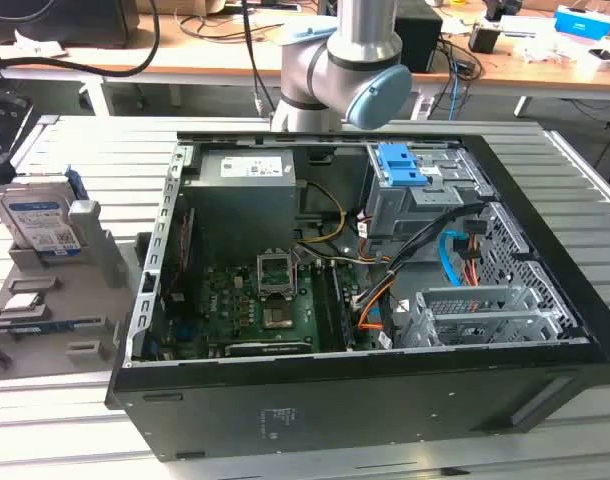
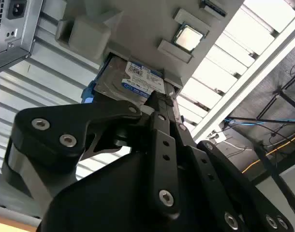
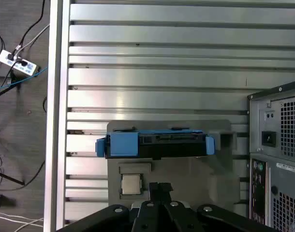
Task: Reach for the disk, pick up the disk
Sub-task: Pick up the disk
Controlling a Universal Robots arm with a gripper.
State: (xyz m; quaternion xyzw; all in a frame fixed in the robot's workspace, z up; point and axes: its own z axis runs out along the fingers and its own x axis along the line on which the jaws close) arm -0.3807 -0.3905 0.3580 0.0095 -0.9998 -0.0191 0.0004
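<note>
Disk [image 3: 157,145], one: stands on edge in the grey holder [image 3: 196,169] beside the computer case [image 1: 385,400]. Its long axis lies level and aims at the case, labelled face toward the gripper [image 3: 160,187]. Gripper, one: poised above the holder, clear of the disk, fingers drawn together, nothing held. Chip [image 3: 130,183], one: flat in the holder, on the disk's labelled side.
</note>
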